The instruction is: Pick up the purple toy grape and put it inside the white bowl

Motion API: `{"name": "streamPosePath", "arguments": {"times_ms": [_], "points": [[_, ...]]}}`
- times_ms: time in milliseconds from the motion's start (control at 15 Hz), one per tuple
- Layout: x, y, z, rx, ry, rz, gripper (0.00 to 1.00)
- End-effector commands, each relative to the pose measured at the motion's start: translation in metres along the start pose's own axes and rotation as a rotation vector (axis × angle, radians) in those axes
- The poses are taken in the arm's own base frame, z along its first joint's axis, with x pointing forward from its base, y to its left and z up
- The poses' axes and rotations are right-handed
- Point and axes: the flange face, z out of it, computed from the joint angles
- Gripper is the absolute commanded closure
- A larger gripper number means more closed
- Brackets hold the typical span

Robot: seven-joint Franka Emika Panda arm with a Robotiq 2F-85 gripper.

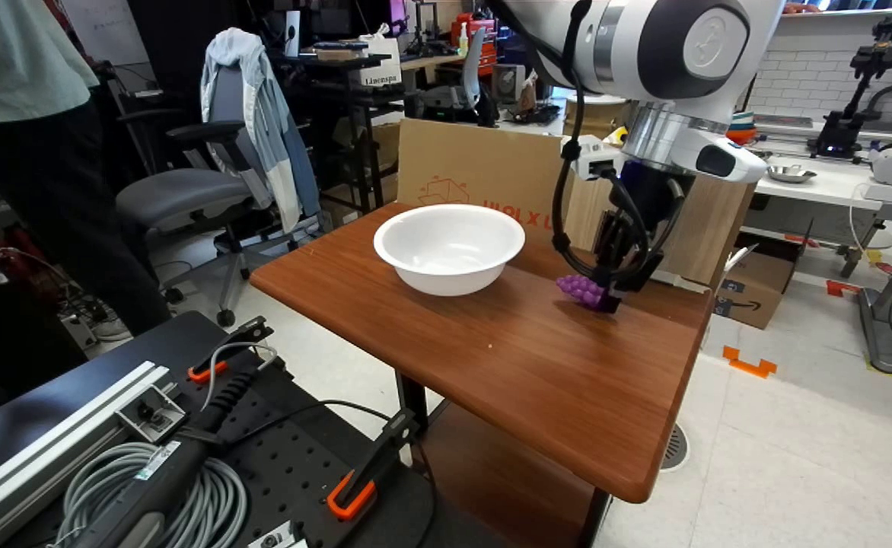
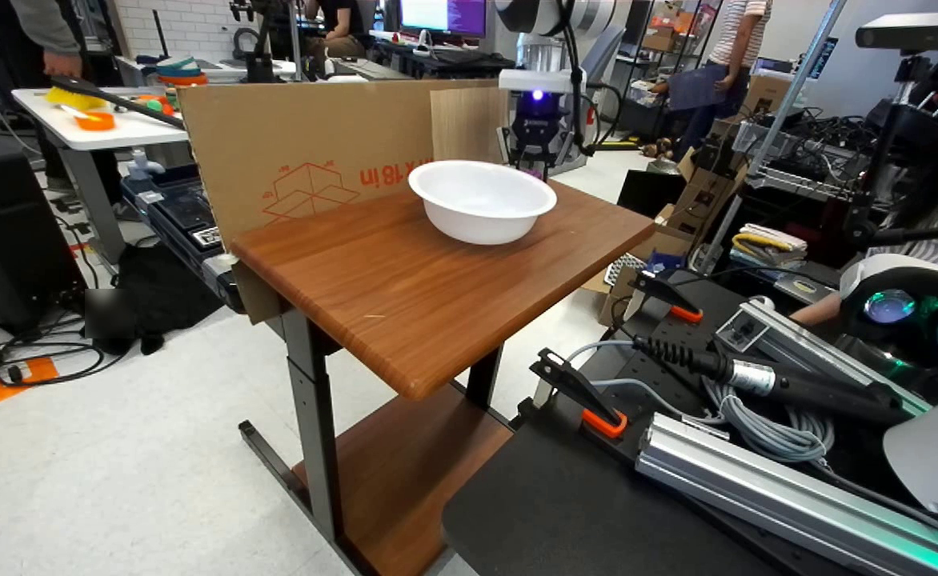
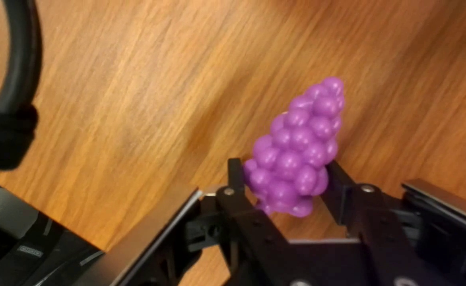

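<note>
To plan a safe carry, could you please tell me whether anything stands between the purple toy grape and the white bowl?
Nothing visible does. The hand appears closed on the purple toy grape, and in an exterior view the tabletop runs from there to the white bowl. Only the bowl's raised rim would probably need clearing.

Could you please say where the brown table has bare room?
Free in an exterior view: the brown table left of the white bowl, and between the bowl, purple toy grape and near corner. Crowded: around the pincer, with cardboard behind.
</note>
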Motion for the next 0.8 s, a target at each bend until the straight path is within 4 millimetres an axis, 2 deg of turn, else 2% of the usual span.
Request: {"name": "streamPosePath", "arguments": {"times_ms": [0, 200, 333, 533, 600, 733], "points": [[-0.006, -0.002, -0.024, 0.083, -0.035, -0.025, 0.75], [-0.03, -0.012, -0.059, 0.151, 0.004, -0.118, 0.75], [-0.059, -0.021, -0.097, 0.19, 0.072, -0.211, 0.75], [-0.108, -0.036, -0.142, 0.259, 0.15, -0.348, 0.75], [-0.124, -0.041, -0.151, 0.277, 0.164, -0.387, 0.75], [-0.157, -0.054, -0.153, 0.284, 0.161, -0.452, 0.75]]}}
